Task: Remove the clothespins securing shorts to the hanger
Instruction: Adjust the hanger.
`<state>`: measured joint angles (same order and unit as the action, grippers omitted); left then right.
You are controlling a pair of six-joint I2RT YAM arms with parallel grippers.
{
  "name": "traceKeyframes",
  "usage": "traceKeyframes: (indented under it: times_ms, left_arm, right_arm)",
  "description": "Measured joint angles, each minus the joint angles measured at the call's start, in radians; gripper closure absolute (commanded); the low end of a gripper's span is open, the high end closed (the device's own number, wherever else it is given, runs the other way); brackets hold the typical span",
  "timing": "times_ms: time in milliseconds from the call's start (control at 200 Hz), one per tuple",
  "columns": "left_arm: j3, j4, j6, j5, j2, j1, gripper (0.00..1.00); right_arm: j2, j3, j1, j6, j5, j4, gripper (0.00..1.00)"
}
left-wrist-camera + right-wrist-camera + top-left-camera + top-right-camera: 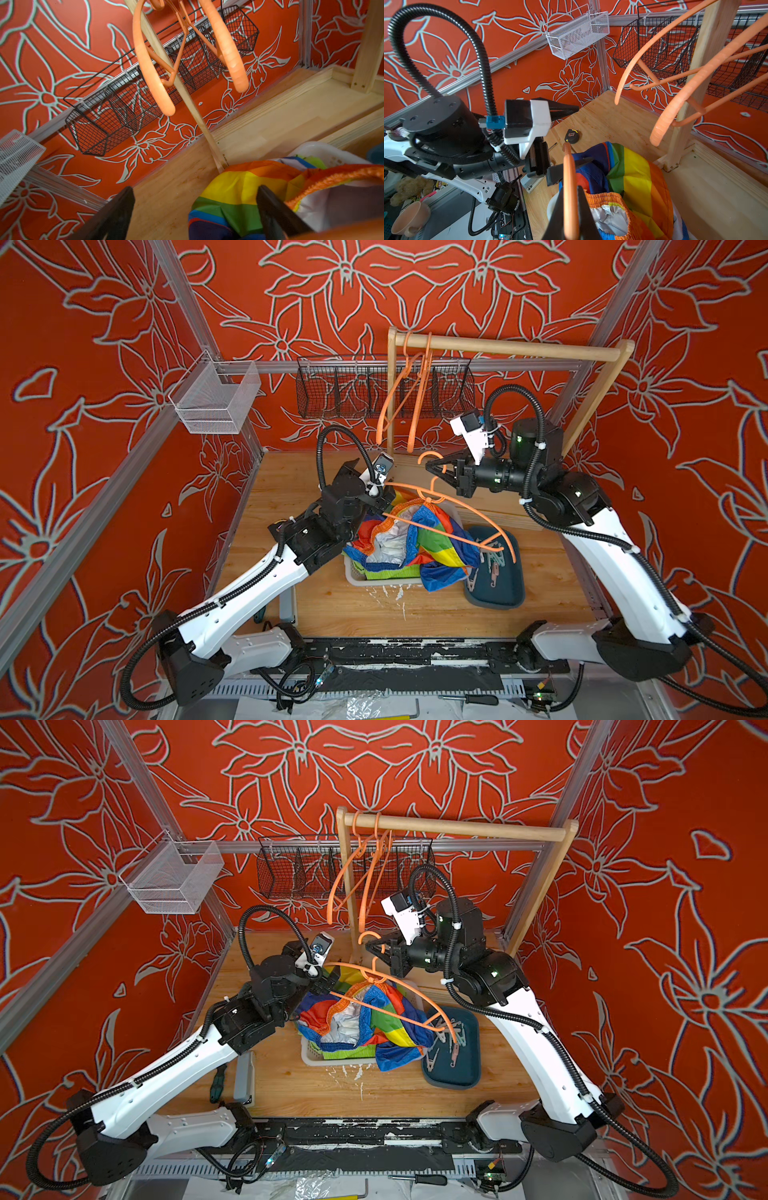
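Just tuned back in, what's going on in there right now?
The right gripper is shut on the hook of an orange hanger, holding it over the rainbow shorts, which are slumped over the white basket. The left gripper is open beside the fabric. Several clothespins lie in the teal tray.

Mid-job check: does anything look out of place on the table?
The rainbow shorts spill over the rim of the white basket, drooping toward the teal tray. The right hand holds the orange hanger tilted, by its hook. Also, white flecks mark the table.
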<state>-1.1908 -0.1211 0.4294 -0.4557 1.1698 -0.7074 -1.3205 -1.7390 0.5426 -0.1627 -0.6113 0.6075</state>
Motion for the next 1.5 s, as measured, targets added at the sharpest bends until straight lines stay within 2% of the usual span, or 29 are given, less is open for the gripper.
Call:
traceKeyframes:
  times_ms: [45,120,270,320,566,656,716,816,901,1116,1316,1411,1502]
  left_arm:
    - [0.0,0.001,0.001,0.016,0.0,0.007,0.3]
    - [0.008,0.011,-0.005,0.043,-0.001,0.015,0.41]
    - [0.044,0.011,0.006,0.084,-0.006,0.035,0.9]
    - [0.057,-0.003,0.013,0.1,-0.008,0.04,1.0]
    - [0.108,0.013,0.044,0.152,-0.022,0.054,1.0]
    - [0.124,0.028,0.045,0.162,-0.03,0.062,1.0]
    - [0.134,0.034,0.039,0.157,-0.033,0.078,1.0]
    - [0.144,0.045,0.038,0.143,-0.036,0.099,1.0]
    - [0.146,0.057,0.035,0.142,-0.037,0.105,1.0]
    - [0.146,0.071,0.027,0.144,-0.049,0.108,1.0]
    - [0.146,0.079,0.019,0.148,-0.057,0.123,1.0]
    - [0.146,0.078,0.016,0.155,-0.057,0.132,1.0]
    - [0.146,0.078,0.015,0.161,-0.057,0.137,1.0]
  right_arm:
    - [-0.002,0.0,0.0,-0.002,-0.002,-0.003,1.0]
    - [-0.006,0.0,0.0,-0.006,-0.005,-0.014,1.0]
    - [-0.027,-0.01,0.0,-0.012,-0.016,-0.024,1.0]
    - [-0.037,-0.016,0.0,-0.014,-0.017,-0.047,1.0]
    - [-0.058,-0.031,0.001,-0.019,-0.017,-0.053,0.99]
    - [-0.065,-0.053,0.003,-0.011,-0.016,-0.019,0.68]
    - [-0.065,-0.075,0.0,0.011,-0.006,0.012,0.5]
    - [-0.061,-0.13,-0.01,0.045,0.024,0.074,0.34]
    - [-0.044,-0.163,-0.031,0.069,0.039,0.123,0.27]
    - [0.029,-0.19,-0.148,0.117,0.058,0.247,0.27]
    - [0.068,-0.172,-0.183,0.15,0.045,0.332,0.29]
    - [0.073,-0.162,-0.183,0.159,0.033,0.354,0.39]
    - [0.073,-0.158,-0.183,0.173,0.023,0.368,0.58]
